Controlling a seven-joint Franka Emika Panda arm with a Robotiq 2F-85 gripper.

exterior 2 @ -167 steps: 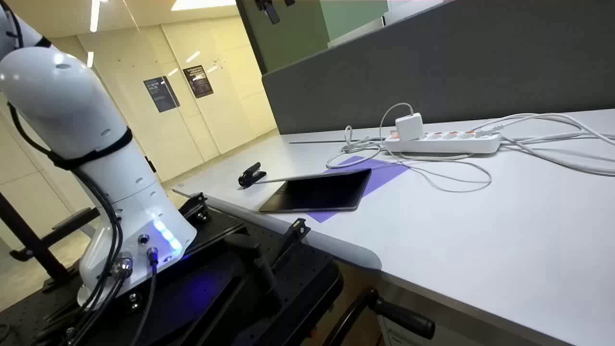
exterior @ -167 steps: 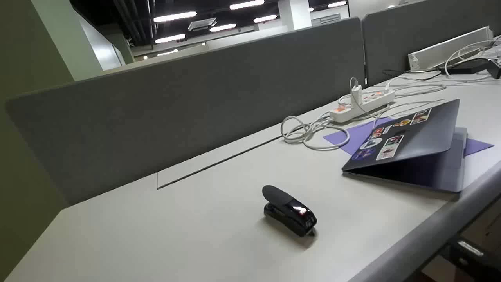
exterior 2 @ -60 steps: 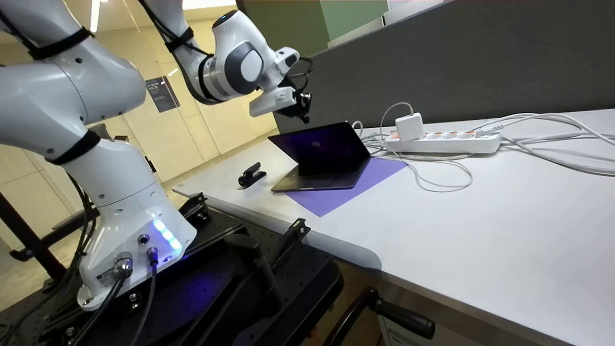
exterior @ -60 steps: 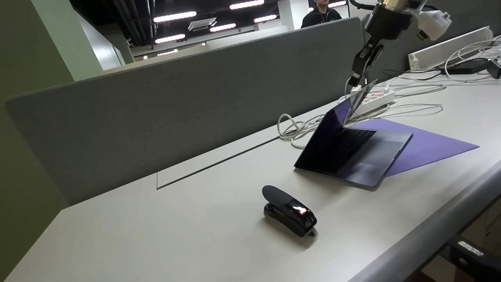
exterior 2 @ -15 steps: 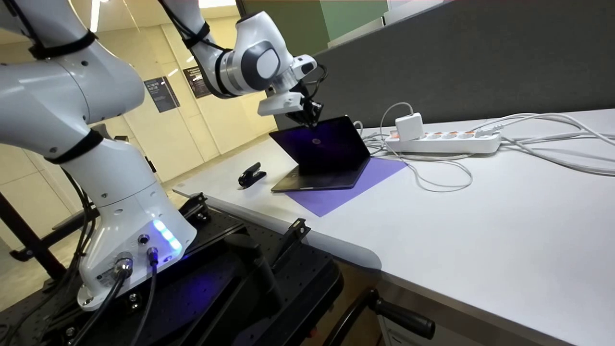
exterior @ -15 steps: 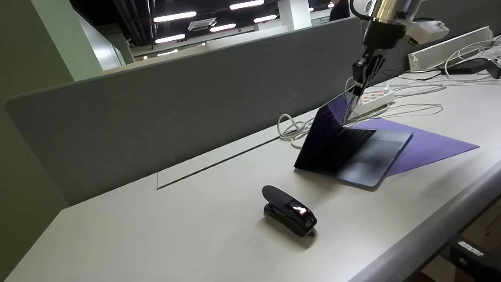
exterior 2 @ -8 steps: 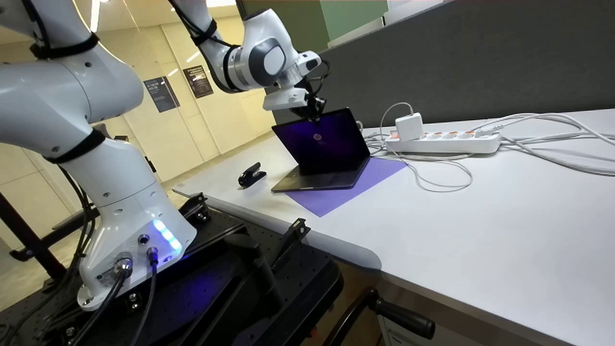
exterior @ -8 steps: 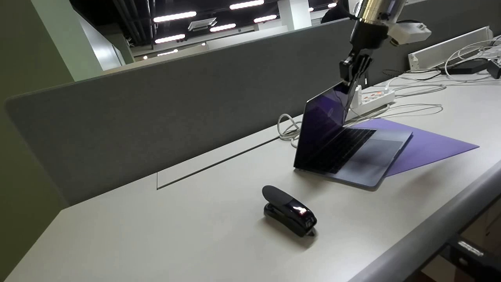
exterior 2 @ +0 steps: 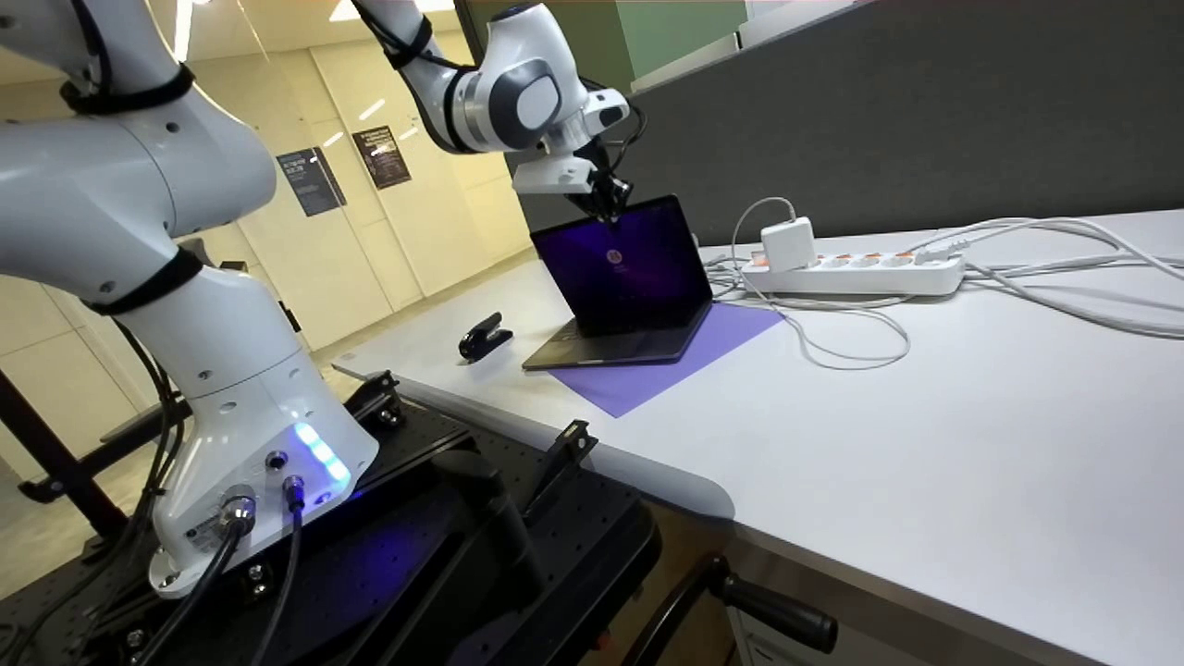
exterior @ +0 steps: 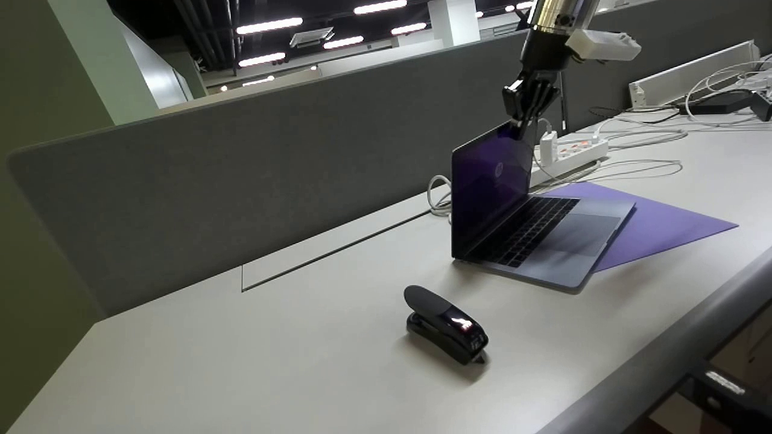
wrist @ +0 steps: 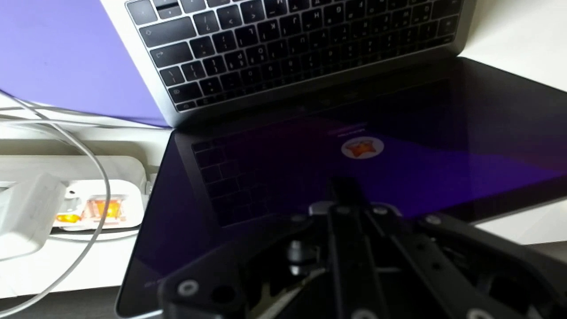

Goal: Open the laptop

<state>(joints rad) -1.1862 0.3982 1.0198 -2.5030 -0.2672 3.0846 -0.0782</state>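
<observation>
The dark grey laptop [exterior: 570, 244] sits on the desk, its lid raised to roughly upright. Its purple-lit screen [exterior 2: 629, 277] and dark keyboard [wrist: 288, 48] are both exposed. My gripper [exterior: 517, 128] is on the screen side, close to the lid's top edge, pointing down. In the wrist view the black fingers [wrist: 347, 195] are together with nothing between them, and their tips appear to rest against the screen's upper part. The same pose of the gripper [exterior 2: 612, 215] shows from the robot's side. The lid's back is hidden.
A black stapler [exterior: 446, 325] lies beside the laptop. A purple sheet [exterior 2: 638, 388] extends from under it. A white power strip [exterior 2: 856, 276] with an adapter and looping cables stands behind, before the grey partition [exterior: 301, 169]. The desk's front edge [exterior 2: 592, 458] faces the robot base.
Earlier the lid was low and the laptop stood differently; it has since turned and opened. Over the last second my shut gripper moved toward the lid's back side, and the lid swung farther back.
</observation>
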